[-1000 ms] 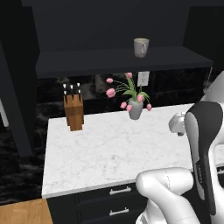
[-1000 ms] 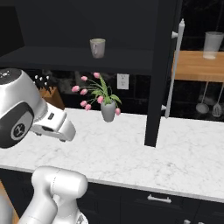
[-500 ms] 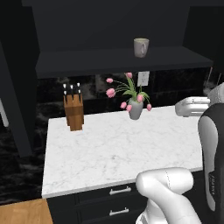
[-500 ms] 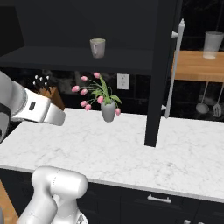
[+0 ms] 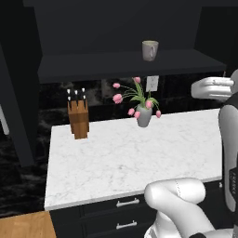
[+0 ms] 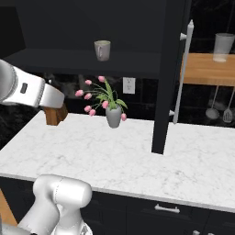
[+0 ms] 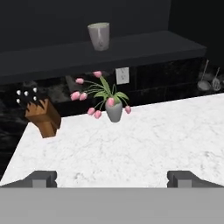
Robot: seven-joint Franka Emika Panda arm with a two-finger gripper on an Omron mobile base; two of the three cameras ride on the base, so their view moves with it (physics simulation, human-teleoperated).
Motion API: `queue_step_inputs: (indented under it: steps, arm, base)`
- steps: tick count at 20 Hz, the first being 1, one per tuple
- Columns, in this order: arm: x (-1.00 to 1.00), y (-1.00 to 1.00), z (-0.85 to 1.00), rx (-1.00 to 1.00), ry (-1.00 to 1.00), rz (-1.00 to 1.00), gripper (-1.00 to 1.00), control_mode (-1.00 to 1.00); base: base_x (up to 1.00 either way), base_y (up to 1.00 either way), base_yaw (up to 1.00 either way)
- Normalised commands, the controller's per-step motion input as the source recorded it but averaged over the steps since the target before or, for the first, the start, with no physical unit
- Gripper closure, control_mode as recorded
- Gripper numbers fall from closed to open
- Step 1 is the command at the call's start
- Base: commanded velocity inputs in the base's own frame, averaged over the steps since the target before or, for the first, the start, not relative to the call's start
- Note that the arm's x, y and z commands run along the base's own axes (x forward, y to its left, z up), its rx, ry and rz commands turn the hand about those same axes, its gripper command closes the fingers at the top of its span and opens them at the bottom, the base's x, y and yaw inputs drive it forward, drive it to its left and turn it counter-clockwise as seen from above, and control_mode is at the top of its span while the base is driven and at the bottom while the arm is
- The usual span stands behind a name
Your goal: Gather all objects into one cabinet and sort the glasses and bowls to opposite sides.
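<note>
Grey-beige mug [image 7: 99, 36] is seen standing upright on the cabinet shelf [image 7: 144, 49], above the white stone counter [image 7: 131, 144]. The gripper [image 7: 112, 178] is held wide apart with nothing in it. From the gripper, the mug lies far ahead, higher up and a little to the left. A pot of pink flowers [image 7: 113, 108] stands between them, lower down, so a reach up and over is likely needed.

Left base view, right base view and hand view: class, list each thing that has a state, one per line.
Grey-beige mug: upright on the cabinet shelf.
Cabinet door: swung open.
Gripper: jaws wide open, empty.
Drawers: shut.
Flower vase: upright on the counter.
</note>
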Motion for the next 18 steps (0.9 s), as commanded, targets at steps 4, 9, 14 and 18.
queue_step_inputs:
  steps: [4,9,14,18]
  arm:
    - [0.18,0.0,0.01,0.0,-0.33,0.0,-1.0,-1.0]
    - [0.44,0.05,0.09,0.0,-0.11,-0.01,-1.0,-1.0]
    - [0.7,0.06,0.18,0.0,0.0,-0.02,-1.0,-1.0]
    - [0.37,0.0,0.13,0.0,-0.05,0.0,-1.0,-1.0]
  base:
    - [0.0,0.0,0.0]
    - [0.0,0.0,0.0]
    - [0.0,0.0,0.0]
    - [0.0,0.0,0.0]
